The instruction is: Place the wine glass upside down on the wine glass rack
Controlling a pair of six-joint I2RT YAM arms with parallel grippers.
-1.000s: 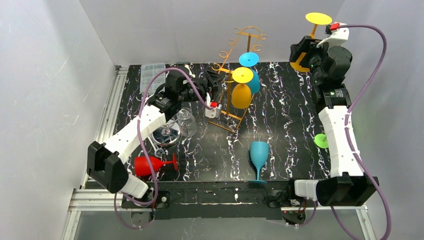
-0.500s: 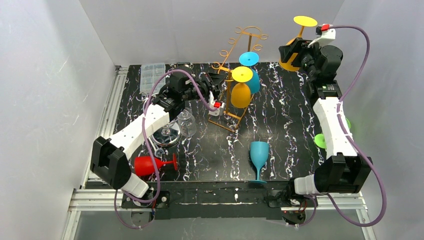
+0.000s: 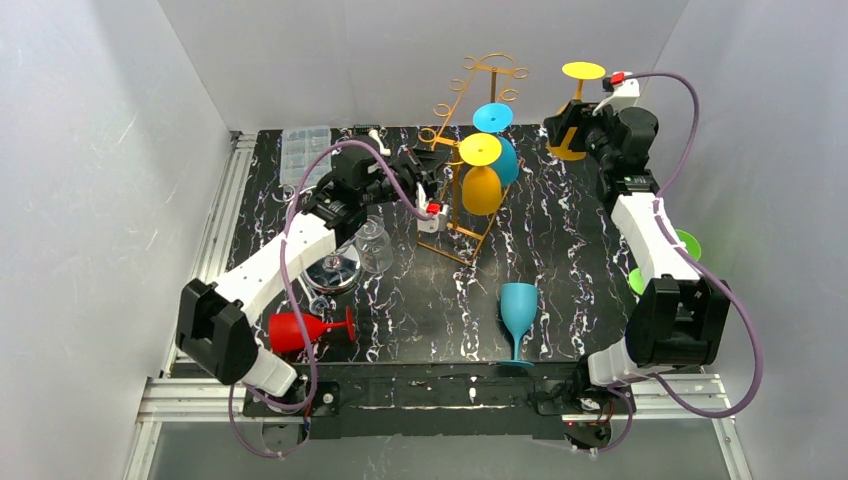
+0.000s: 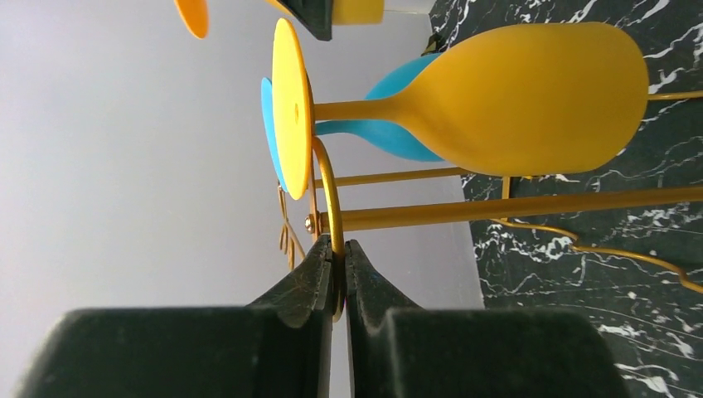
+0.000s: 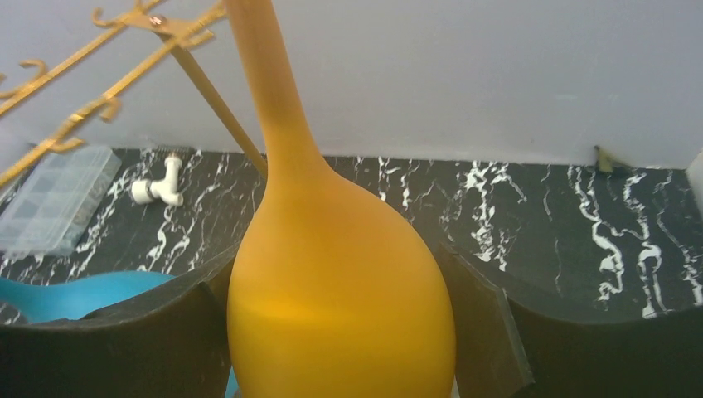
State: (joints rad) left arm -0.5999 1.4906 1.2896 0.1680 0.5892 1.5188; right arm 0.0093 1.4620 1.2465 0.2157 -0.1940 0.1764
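Left gripper gripping gold wire loop of wine glass rack. Black fingertips pinching wire from both sides, no gap showing. Whole scene appearing turned sideways. Yellow wine glass hanging in rack, foot disc sitting just beside loop. Blue wine glass hanging right behind it, mostly hidden. Black white-veined tabletop showing at right, grey wall filling left.

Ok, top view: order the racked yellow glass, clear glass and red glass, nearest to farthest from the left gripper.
1. Racked yellow glass, just right of the left gripper.
2. Clear glass, on the table beside the left arm.
3. Red glass, lying near the left base.
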